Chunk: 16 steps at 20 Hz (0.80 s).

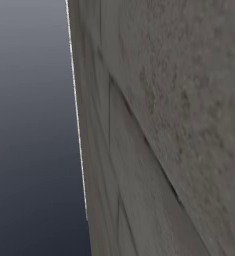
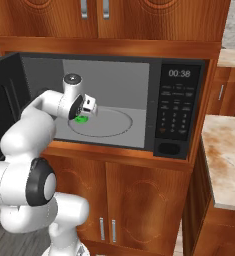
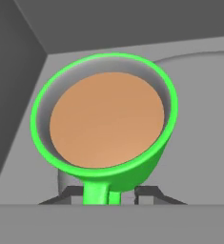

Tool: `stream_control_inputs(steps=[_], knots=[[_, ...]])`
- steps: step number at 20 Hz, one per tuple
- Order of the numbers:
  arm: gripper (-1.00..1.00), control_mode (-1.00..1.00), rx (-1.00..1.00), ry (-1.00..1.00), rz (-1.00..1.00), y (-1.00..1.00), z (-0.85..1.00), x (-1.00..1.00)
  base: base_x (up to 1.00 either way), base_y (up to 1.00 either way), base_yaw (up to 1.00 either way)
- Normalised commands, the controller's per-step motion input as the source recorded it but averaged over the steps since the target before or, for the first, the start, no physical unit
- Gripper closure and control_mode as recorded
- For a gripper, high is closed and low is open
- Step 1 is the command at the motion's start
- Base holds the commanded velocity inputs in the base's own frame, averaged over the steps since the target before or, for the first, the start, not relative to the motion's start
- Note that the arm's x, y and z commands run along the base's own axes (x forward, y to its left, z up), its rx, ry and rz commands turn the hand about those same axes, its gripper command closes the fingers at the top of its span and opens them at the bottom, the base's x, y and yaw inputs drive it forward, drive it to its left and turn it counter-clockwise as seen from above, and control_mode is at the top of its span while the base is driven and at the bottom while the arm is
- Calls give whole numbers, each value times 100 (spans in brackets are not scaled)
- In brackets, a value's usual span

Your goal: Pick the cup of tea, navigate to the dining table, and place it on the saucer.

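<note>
Hand view: jaws [image 3: 111, 194] clamp cup of tea [image 3: 106, 121] handle | fingertips mostly hidden

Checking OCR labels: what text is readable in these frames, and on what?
"00:38": display at the top of the microwave control panel.
Keypad button labels below the display: too small to read.
Cup of tea: no text.

The pincer [image 2: 87, 113] hides most of the cup of tea [image 2: 80, 119] inside the microwave [image 2: 181, 100]
</note>
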Motion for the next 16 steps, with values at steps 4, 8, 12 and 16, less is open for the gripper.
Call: stream_control_inputs(steps=[4, 8, 12, 16], knots=[[100, -100, 0, 0, 0, 0, -3, -4, 0, 0, 0], [100, -100, 0, 0, 0, -17, 3, -53, 0, 0, 0], [100, -100, 0, -4, 4, -41, 29, -100, 0, 0, 0], [100, -100, 0, -7, 11, -13, 37, -100, 0, 0, 0]])
